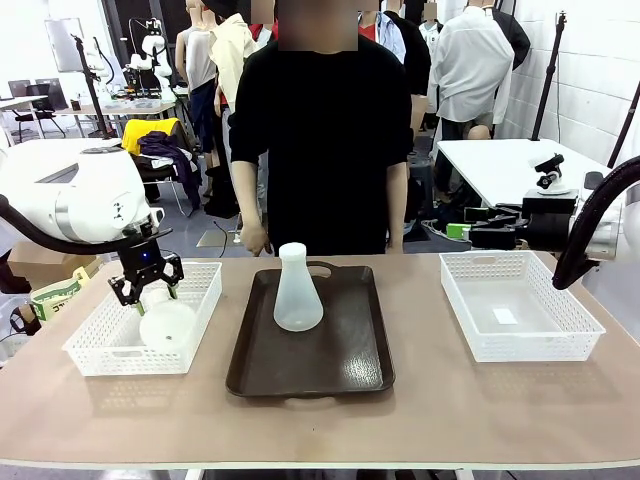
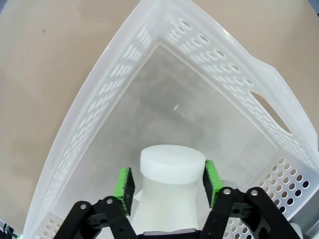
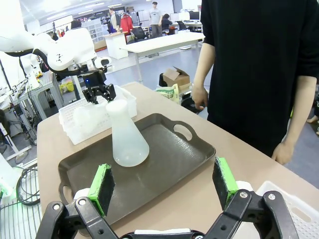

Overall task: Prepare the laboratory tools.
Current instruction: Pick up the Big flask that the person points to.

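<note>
Here, the left tool [image 2: 167,172] straddles the neck of the flask [image 2: 172,191].

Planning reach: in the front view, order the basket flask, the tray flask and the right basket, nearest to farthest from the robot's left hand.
1. Basket flask: between the left hand's jaws, far left.
2. Tray flask: upright, in the middle.
3. Right basket: far right.
</note>
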### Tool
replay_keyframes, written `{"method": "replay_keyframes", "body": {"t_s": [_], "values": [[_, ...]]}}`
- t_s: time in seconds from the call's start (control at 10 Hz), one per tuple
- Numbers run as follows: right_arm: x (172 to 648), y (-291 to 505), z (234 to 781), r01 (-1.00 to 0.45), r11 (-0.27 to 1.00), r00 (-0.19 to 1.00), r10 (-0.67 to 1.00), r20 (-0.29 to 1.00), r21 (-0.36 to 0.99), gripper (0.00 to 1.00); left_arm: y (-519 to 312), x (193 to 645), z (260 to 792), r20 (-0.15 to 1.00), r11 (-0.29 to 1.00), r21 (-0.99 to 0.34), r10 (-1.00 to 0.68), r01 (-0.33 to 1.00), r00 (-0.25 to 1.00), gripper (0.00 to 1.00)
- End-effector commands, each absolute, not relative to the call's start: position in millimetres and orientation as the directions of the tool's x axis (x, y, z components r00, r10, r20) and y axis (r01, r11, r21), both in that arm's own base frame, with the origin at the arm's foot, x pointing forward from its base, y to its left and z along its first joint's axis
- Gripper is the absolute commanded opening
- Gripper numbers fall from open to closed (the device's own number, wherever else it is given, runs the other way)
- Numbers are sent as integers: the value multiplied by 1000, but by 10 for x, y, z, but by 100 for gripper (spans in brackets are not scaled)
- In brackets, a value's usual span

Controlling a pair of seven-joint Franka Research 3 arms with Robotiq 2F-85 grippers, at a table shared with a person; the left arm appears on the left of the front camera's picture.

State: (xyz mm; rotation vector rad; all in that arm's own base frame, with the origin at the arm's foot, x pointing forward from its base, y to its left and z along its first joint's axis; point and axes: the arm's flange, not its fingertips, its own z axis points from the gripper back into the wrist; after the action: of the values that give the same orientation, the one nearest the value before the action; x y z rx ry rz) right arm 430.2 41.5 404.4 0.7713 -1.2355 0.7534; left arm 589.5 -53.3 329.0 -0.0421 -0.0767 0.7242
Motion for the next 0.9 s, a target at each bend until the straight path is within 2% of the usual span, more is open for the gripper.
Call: {"method": "replay_keyframes", "body": {"t_s": [0.0, 0.2, 0.3, 0.8], "values": [[4298, 418, 4051, -833, 542, 184, 86, 979, 109, 100, -568, 5933, 3264, 95, 732, -46, 681, -680, 726, 36], [4298, 418, 4051, -833, 542, 184, 86, 979, 109, 100, -566, 5941, 3262, 92, 731, -39, 682, -682, 726, 4], [4298, 418, 4051, -833, 542, 184, 86, 979, 109, 100, -564, 5941, 3263, 91, 730, -36, 682, -682, 725, 0], [4298, 418, 4051, -833, 542, 184, 86, 979, 109, 100, -517, 5909, 3290, 64, 751, -60, 660, -657, 749, 0]]}}
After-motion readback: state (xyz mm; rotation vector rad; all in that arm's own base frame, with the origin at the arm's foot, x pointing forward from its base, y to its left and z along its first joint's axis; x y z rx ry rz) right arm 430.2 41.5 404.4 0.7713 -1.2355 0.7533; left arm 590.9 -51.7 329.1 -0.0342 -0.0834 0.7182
